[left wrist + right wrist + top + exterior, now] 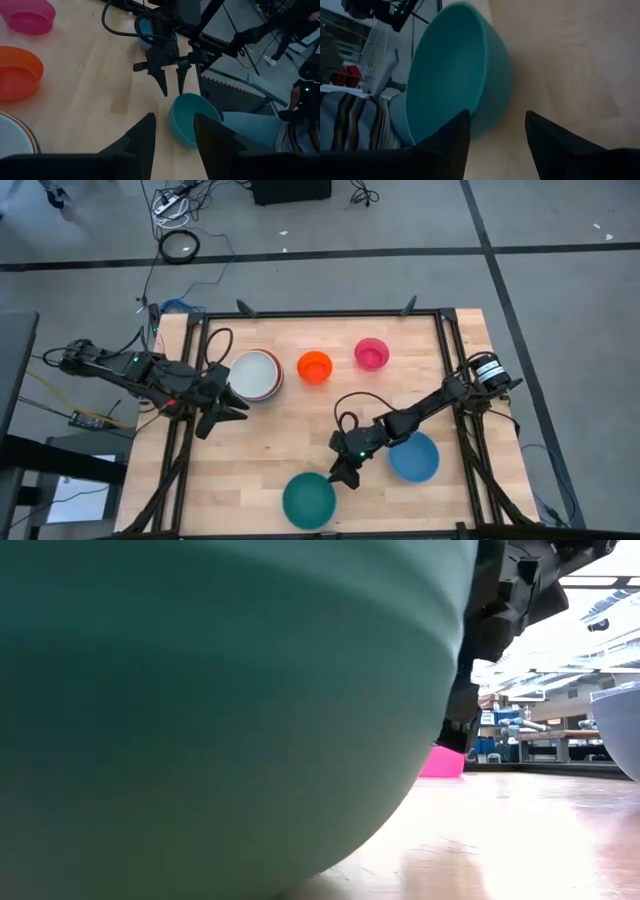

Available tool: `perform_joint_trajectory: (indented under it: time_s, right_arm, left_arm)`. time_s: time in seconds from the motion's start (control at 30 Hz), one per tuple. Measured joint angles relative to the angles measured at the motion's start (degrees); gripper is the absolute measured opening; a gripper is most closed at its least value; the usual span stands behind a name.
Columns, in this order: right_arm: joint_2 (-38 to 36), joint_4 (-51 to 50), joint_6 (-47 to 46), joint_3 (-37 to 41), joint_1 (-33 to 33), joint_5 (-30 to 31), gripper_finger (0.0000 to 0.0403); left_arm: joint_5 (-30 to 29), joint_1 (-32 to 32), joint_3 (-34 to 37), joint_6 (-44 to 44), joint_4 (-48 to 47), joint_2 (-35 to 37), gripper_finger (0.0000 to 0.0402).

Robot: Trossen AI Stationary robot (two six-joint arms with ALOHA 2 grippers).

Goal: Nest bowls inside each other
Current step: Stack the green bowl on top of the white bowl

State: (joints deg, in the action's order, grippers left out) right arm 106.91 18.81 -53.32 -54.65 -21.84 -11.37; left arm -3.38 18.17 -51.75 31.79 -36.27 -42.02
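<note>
A teal bowl (pixel 309 500) stands on its base near the table's front edge; it fills the left of the low view (pixel 200 690). My right gripper (pixel 346 477) is open just off the bowl's far right rim (pixel 192 96), its fingers pointing down at a slant, one toward the inside and one outside (pixel 495 140), touching nothing that I can see. A blue bowl (pixel 413 457) sits under the right arm. My left gripper (pixel 232 405) is open beside a stack topped by a white bowl (pixel 256 375). An orange bowl (pixel 314 367) and a magenta bowl (pixel 371 353) stand farther back.
Bare wood lies between the stack and the teal bowl. A black frame (pixel 320 313) runs round the table's edges. Cables trail off the left arm and lie on the floor behind the table.
</note>
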Motion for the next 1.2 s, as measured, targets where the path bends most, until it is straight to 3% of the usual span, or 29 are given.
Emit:
perform_joint_trajectory:
  time_s: [0.53,0.9,1.2]
  right_arm:
    - [0.0,-0.3,-0.5,0.0,-1.0,0.8,0.0176]
    - [0.0,-0.7,1.5,-0.1,-0.4,2.6,0.0176]
    - [7.7,-6.9,6.0,-10.8,-0.3,-2.7,0.0174]
  left_arm:
    - [-3.0,0.0,0.0,1.0,0.0,-0.1,0.0143]
    - [-0.5,3.5,0.0,6.4,-0.5,-5.5,0.0143]
    - [-0.5,6.4,0.0,6.3,4.6,-9.8,0.0143]
